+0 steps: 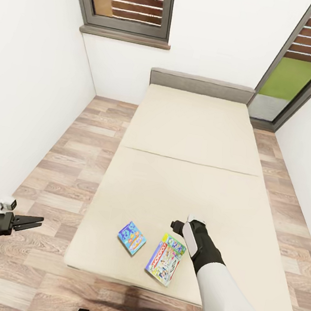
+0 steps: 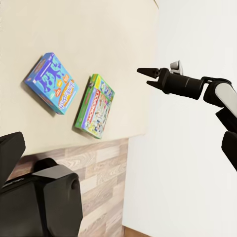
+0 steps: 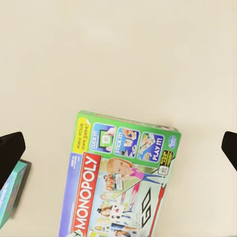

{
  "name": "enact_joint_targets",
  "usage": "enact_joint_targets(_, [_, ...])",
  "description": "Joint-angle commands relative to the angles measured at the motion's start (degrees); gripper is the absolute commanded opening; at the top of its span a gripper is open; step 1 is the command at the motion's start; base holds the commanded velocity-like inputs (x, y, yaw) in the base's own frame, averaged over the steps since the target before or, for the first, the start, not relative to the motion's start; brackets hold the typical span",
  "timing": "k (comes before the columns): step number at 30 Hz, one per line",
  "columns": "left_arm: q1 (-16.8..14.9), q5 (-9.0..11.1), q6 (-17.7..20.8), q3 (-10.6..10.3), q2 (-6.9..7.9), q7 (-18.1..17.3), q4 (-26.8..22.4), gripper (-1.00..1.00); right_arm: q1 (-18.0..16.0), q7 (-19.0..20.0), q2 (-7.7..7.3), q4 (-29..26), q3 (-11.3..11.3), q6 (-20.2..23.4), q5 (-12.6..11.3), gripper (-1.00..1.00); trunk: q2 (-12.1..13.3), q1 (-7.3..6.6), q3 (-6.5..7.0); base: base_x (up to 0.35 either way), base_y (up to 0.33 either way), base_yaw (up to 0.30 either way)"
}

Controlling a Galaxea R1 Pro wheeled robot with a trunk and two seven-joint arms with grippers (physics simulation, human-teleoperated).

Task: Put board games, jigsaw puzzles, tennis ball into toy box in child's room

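Monopoly box (image 3: 121,177) flat (lengthwise bedward).

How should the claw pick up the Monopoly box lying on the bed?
The Monopoly box lies flat on the bed, so probably from straight above, fingers closing across its two long edges near the middle. The right claw hangs over it, open wide, and the blue box beside it leaves a gap.

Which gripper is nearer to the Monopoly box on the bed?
Right. The right gripper hovers just above the Monopoly box, fingers spread; the left gripper hangs beyond the bed's edge, over floor.
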Motion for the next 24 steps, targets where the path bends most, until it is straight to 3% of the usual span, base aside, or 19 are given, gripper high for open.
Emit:
enact_joint_targets(1, [0.0, 0.0, 0.6, 0.0, 0.04, -0.2, 0.0, 1.00, 0.0, -0.4, 0.03, -0.1, -0.1, 0.1, -0.6, 1.00, -0.1, 0.03, -0.18, 0.000, 0.000, 0.000])
enact_joint_targets(24, [0.0, -0.1, 0.6, 0.0, 0.00, -0.2, 0.0, 1.00, 0.0, -0.4, 0.10, -0.2, -0.1, 0.1, -0.7, 1.00, -0.1, 0.03, -2.37, 0.000, 0.000, 0.000])
